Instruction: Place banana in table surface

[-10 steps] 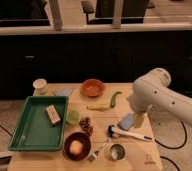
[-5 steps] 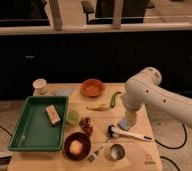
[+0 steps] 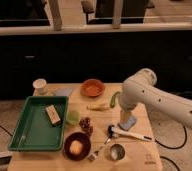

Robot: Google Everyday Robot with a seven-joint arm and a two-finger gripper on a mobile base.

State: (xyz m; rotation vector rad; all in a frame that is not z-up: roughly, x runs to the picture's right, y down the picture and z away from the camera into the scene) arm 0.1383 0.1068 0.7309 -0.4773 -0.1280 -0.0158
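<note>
Banana status: the small, slim, pale yellow banana (image 3: 98, 107) lay flat on the light tan wooden table surface (image 3: 145, 156). It sat below the round orange bowl (image 3: 92, 88) and just left of the curved dark green vegetable (image 3: 114, 98). Nothing was touching it.

The gripper (image 3: 126, 122) hung well above the table on the end of the bulky white arm (image 3: 151, 95). It was near the banana, off to the right and toward the front edge. I couldn't tell from where I stood whether it was open or closed. It didn't look to be carrying anything.

My read: the banana was already on the wood, so the main hazard was the arm disturbing it.

Risks as I saw them:
- The thick white wrist stood right beside the green vegetable. Any swing left would likely shove it into the banana and roll both toward the bowl.
- The white-handled, black-headed utensil (image 3: 130, 134) lay well under the gripper. Dropping lower could pin or flick it into the small metal cup (image 3: 116, 151).
- If a re-grasp was planned, the vegetable matches the banana in size and curve, so a wrong pick was plausible.
- The banana is thin and sits low, so a pinch could skid off it or scrape the planks.
- The dark red grape cluster (image 3: 85, 125) would catch an overshoot.
</note>
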